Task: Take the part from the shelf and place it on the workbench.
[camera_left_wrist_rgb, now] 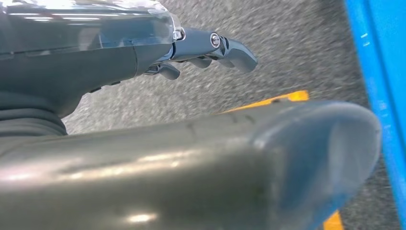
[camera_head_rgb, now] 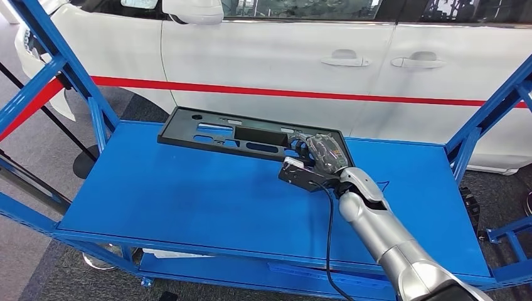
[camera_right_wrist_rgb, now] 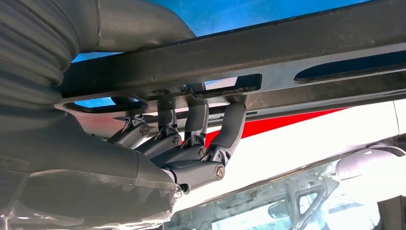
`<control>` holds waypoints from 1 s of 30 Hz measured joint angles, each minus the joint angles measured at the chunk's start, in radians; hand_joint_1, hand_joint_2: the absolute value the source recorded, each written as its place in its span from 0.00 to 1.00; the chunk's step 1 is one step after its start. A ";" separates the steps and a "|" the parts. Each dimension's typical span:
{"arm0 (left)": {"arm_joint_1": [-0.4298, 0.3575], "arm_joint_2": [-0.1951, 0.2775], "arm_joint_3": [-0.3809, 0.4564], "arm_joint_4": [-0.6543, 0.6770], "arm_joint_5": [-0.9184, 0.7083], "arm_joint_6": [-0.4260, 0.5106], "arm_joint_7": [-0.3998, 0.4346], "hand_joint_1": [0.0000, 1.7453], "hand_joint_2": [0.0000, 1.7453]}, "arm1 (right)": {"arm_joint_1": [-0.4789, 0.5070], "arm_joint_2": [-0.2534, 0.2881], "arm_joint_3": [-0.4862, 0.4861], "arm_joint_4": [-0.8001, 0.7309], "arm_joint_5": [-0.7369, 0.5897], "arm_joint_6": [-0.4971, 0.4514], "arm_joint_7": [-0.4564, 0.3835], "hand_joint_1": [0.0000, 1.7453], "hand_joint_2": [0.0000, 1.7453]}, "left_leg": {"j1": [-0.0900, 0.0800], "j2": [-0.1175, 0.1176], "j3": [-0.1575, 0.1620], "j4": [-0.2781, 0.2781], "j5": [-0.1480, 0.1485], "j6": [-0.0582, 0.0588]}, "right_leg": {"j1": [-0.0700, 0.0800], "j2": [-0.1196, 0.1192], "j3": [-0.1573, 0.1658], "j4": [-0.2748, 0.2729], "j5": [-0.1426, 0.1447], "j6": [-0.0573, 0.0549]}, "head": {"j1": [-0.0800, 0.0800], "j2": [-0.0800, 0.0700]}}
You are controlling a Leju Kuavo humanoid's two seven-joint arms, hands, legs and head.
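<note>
A long black plastic part with several cut-outs is held up above the back of the blue shelf top. My right hand reaches over the shelf and grips the part's right end. In the right wrist view its dark fingers curl over the edge of the part, and the thumb lies across the other face. My left hand hangs over the grey floor. Its fingers are spread apart from the thumb, and nothing is in it.
A white car with a red stripe stands close behind the shelf. Slanted blue frame posts rise at the left and right. A lower shelf sits beneath. A black cable runs along my right forearm.
</note>
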 joint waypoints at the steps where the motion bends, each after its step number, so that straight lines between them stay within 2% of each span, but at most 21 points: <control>1: 0.000 0.000 0.000 0.000 -0.001 0.004 -0.015 0.00 0.00 | 0.000 0.000 0.002 0.001 0.000 -0.002 0.001 1.00 1.00 | 0.000 0.000 0.000 0.000 0.000 0.000 | 0.000 0.000 0.000 0.000 0.000 0.000 | 0.000 0.000; 6: -0.003 0.000 0.008 0.000 0.027 -0.052 -0.085 0.00 0.00 | 0.002 -0.004 0.009 0.005 0.000 -0.008 0.003 1.00 1.00 | 0.000 0.000 0.000 0.000 0.000 0.000 | 0.000 0.000 0.000 0.000 0.000 0.000 | 0.000 0.000; 10: -0.008 0.000 0.020 0.000 0.039 -0.084 -0.099 0.00 0.00 | 0.006 -0.008 0.014 0.010 0.004 -0.010 0.009 1.00 1.00 | 0.000 0.000 0.000 0.000 0.000 0.000 | 0.000 0.000 0.000 0.000 0.000 0.000 | 0.000 0.000; 14: -0.014 0.000 0.023 0.000 0.035 -0.089 -0.083 0.00 1.00 | 0.010 -0.010 0.020 0.014 0.009 -0.010 0.014 1.00 1.00 | 0.000 0.000 0.000 0.000 0.000 0.000 | 0.000 0.000 -0.001 0.000 0.000 0.000 | 0.000 0.000; 22: -0.015 0.001 0.022 0.000 0.010 -0.093 -0.030 0.00 1.00 | 0.010 -0.016 0.025 0.020 -0.001 -0.011 0.012 1.00 1.00 | 0.000 0.000 -0.001 0.000 0.000 0.000 | 0.000 0.000 -0.001 0.000 0.000 0.000 | 0.000 0.000; 30: -0.015 0.002 0.019 0.000 -0.008 -0.106 -0.024 0.00 1.00 | 0.012 -0.026 0.025 0.014 0.003 -0.043 0.021 1.00 1.00 | 0.000 0.000 0.000 0.000 0.000 0.000 | 0.000 0.000 -0.001 0.000 0.000 0.000 | 0.000 0.000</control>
